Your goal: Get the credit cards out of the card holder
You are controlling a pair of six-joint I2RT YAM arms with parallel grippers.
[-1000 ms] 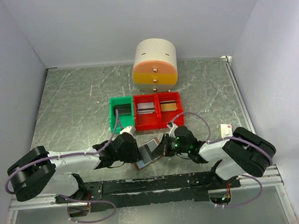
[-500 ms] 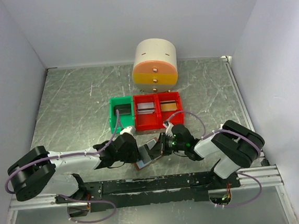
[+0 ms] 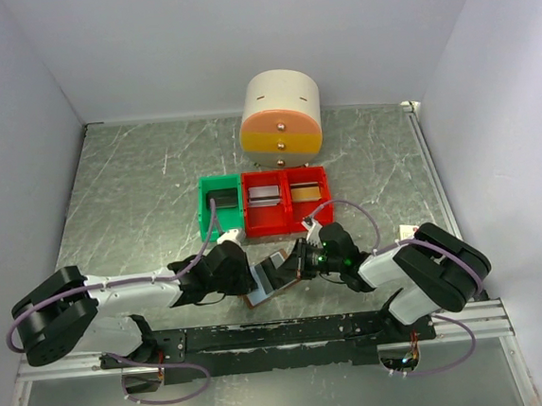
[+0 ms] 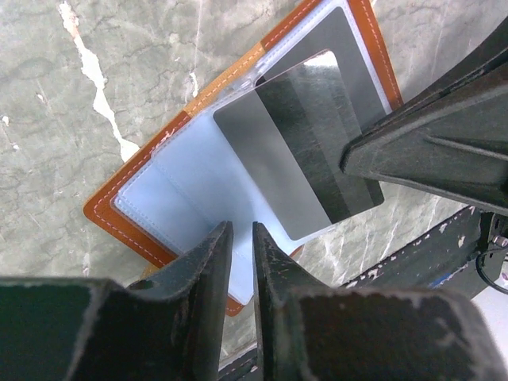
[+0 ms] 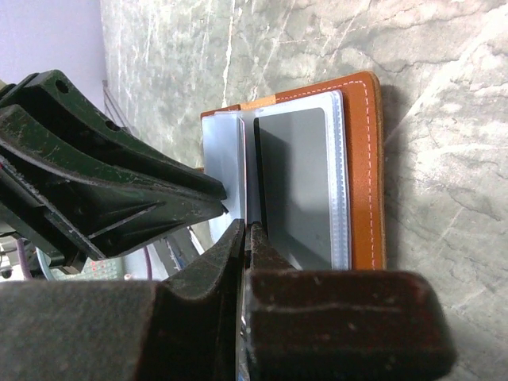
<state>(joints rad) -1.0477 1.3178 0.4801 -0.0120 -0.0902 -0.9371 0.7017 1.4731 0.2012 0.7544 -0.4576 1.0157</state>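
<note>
The brown card holder [image 3: 270, 284] lies open near the table's front edge, with pale blue-grey inner panels [image 4: 178, 198] inside a brown border [image 5: 365, 159]. A pale grey credit card [image 4: 298, 151] sticks partway out of its right pocket at an angle. My left gripper [image 4: 242, 232] is slightly open over the holder's pale panel. My right gripper [image 5: 248, 228] is shut on the edge of the grey card [image 5: 298, 178]. In the top view the left gripper [image 3: 247, 279] and the right gripper [image 3: 300, 262] meet over the holder from either side.
A green bin [image 3: 218, 208] and two red bins [image 3: 285, 200] stand behind the holder. A round cream and orange drawer unit [image 3: 281, 117] stands further back. A small cream box with a red mark [image 3: 409, 234] lies at the right. The black base rail [image 3: 292, 334] runs along the front.
The right arm swung in towards the holder, then eased back a little to the right, its jaws staying at the card. The left gripper and the holder have stayed put.
</note>
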